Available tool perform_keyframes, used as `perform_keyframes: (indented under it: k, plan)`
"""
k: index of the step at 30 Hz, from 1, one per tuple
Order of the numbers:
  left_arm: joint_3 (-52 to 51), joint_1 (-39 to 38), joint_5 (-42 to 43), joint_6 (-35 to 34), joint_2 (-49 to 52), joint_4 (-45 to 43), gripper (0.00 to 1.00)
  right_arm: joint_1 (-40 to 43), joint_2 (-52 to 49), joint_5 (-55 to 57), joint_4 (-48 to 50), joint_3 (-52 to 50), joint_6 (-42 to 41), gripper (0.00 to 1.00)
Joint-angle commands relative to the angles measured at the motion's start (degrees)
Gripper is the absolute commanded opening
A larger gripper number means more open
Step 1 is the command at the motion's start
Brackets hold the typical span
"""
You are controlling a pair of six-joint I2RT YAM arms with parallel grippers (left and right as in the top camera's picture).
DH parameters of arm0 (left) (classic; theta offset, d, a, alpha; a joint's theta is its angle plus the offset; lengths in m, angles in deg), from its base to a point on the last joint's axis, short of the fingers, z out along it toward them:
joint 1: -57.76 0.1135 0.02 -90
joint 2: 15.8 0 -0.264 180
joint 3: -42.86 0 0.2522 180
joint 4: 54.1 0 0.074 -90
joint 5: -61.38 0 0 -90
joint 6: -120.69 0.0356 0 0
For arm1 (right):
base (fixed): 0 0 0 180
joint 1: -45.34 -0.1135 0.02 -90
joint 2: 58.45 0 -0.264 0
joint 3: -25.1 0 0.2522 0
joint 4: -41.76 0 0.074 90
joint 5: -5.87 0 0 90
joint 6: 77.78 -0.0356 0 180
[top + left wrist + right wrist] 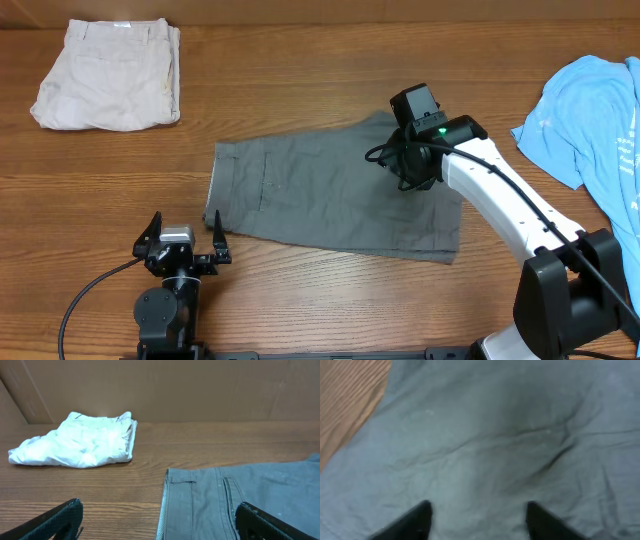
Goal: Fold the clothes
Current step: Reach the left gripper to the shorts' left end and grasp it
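Observation:
The grey shorts (330,195) lie flat in the middle of the table, waistband to the left. My right gripper (405,165) is open and points down onto their upper right part; its view shows wrinkled grey cloth (485,450) between the two fingertips (477,507). My left gripper (185,250) is open and empty near the front edge, just left of the waistband (165,505); its fingers (157,515) straddle wood and the shorts' edge. The beige shorts (108,88) lie folded at the back left, also in the left wrist view (80,442). The light-blue T-shirt (600,130) lies crumpled at the right edge.
The wooden table (300,90) has bare wood between the garments. A brown wall (200,390) stands behind the table in the left wrist view. The right arm (510,210) reaches in from the front right.

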Motion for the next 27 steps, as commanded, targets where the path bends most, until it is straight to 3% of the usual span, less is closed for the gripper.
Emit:
perform_keyframes:
  k: [1,8,10,14,16,20,22,27]
  plan:
    - [-0.2,-0.4,-0.5,1.1,-0.5,-0.1,1.0,0.2,0.6,4.6,-1.2,-0.1,-2.1,0.8]
    - [-0.2,-0.4,-0.5,1.1,-0.5,-0.1,1.0,0.7,0.6,6.9,-1.2,-0.1,-4.3,0.86]
    - [-0.2,-0.4,-0.5,1.1,-0.5,-0.2,1.0,1.2,0.6,6.9,-0.7,-0.1,-4.2,1.0]
    - [-0.2,-0.4,1.9,-0.8,-0.5,-0.2,1.0,1.9,0.6,6.8,-0.8,-0.1,-4.0,1.0]
    - [-0.2,-0.4,6.7,-4.2,-0.5,-3.5,1.0,2.0,0.6,6.9,-1.2,-0.1,-4.0,1.0]
    - [0.7,-0.4,24.9,-10.2,-0.5,-12.1,1.0,2.6,0.6,6.9,-1.7,-0.1,-2.7,1.0]
    - [3.9,-0.4,26.7,-16.7,-0.2,-11.8,1.0,3.1,0.6,6.8,-1.7,-0.1,-2.5,1.0]
    - [16.3,-0.4,29.0,-12.0,8.2,-2.5,1.0,3.6,0.6,4.2,-0.8,-0.1,-2.5,1.0]
